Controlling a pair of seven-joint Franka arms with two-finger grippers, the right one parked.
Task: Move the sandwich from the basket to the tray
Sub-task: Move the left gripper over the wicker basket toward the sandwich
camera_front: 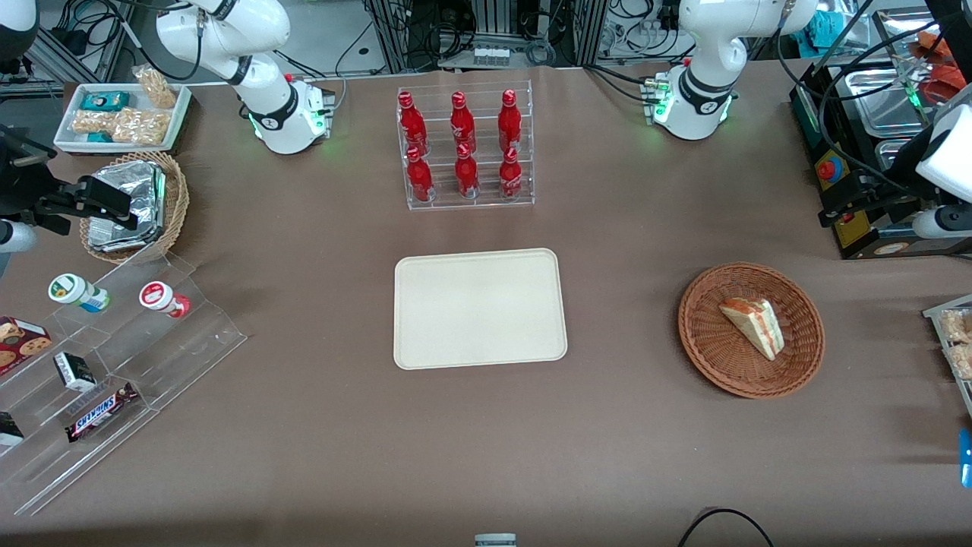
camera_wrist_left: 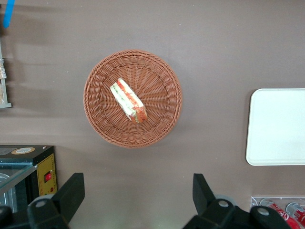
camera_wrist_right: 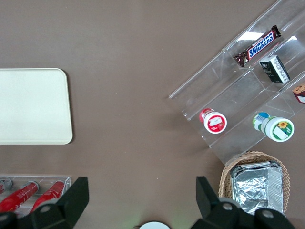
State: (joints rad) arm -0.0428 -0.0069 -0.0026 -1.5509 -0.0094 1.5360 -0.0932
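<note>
The sandwich (camera_front: pixel 753 325) (camera_wrist_left: pixel 128 100), a white triangular wedge with red and green filling, lies in the wide brown wicker basket (camera_front: pixel 702 357) (camera_wrist_left: pixel 97 119) toward the working arm's end of the table. The cream tray (camera_front: pixel 478 308) (camera_wrist_left: pixel 279 126) sits bare at the table's middle. My left gripper (camera_front: pixel 839 205) (camera_wrist_left: pixel 138 183) hangs high above the table, farther from the front camera than the basket. It is open, its black fingers (camera_wrist_left: pixel 71 191) are spread wide, and only bare tablecloth shows between them.
A clear rack of red bottles (camera_front: pixel 463 148) stands farther from the front camera than the tray. A black control box (camera_front: pixel 835 163) (camera_wrist_left: pixel 28 167) stands beside my gripper. A snack tray (camera_front: pixel 953 334) lies beside the basket at the table's edge. A clear stepped stand (camera_front: pixel 114 365) and a foil-packet basket (camera_front: pixel 137 201) are toward the parked arm's end.
</note>
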